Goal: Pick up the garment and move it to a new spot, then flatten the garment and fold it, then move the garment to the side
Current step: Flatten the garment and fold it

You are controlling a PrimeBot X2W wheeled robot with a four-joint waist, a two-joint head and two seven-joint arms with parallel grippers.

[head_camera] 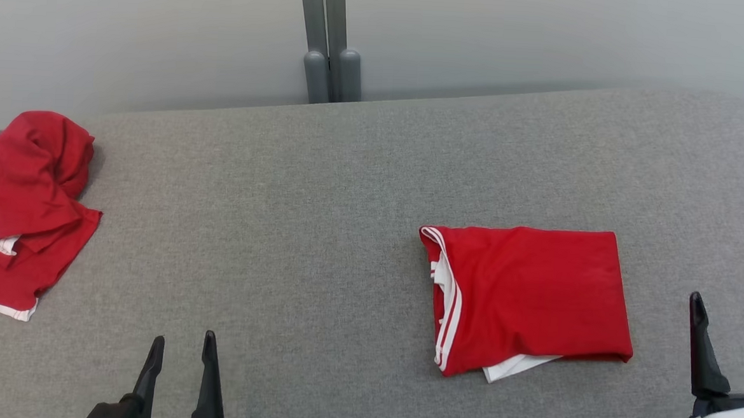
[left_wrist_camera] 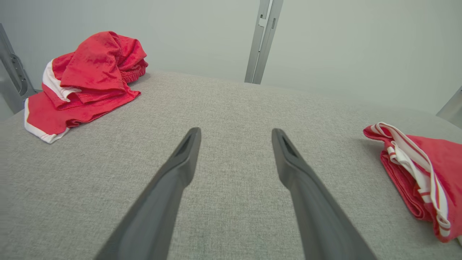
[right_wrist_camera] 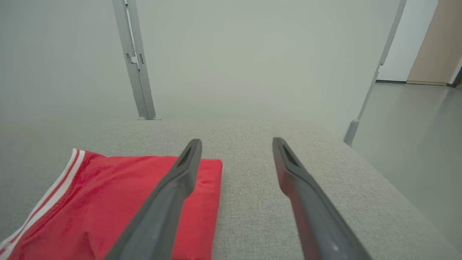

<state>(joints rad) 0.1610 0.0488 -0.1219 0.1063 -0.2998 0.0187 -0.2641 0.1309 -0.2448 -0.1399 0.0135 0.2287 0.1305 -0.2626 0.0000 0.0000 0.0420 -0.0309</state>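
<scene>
with the left gripper (head_camera: pixel 183 345) and right gripper (head_camera: pixel 727 304) both open and empty, a careless pass could have snagged the folded garment (head_camera: pixel 526 300) and undone its fold.

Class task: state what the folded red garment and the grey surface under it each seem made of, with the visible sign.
Folded red garment: soft matte cloth, probably a sports knit; it creases and drapes, with white striped trim. Grey surface: matte woven fabric, likely upholstery; a fine flecked weave shows.
</scene>
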